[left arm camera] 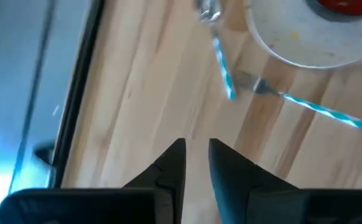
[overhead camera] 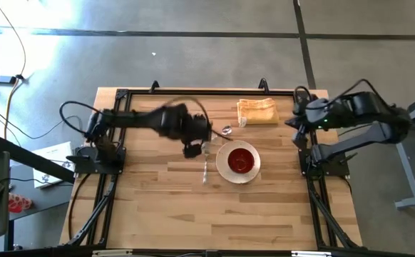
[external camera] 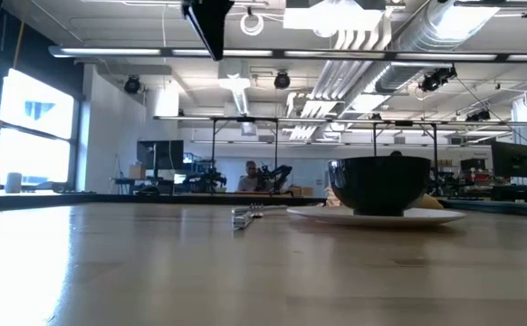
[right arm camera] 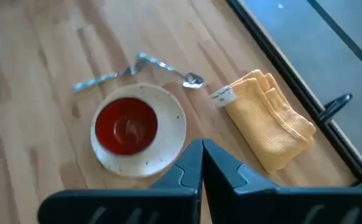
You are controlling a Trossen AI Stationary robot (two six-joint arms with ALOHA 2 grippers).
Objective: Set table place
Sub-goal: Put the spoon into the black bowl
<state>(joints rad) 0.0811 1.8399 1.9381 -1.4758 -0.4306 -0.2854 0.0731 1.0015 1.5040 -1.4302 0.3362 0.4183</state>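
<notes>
A cream speckled plate lies right of the table's middle, and a red bowl stands on it. Left of the plate, a silver fork lies flat on the wood. A silver spoon lies flat beyond the fork, toward the far edge. My left gripper hangs high above the fork and spoon. In the left wrist view its fingers stand a narrow gap apart with nothing between them. My right gripper is shut and empty, drawn back over the table's far right.
A folded yellow cloth lies near the far edge, beyond the plate. The black rail frame runs along the table's sides. Bare wood spreads across the near half of the table.
</notes>
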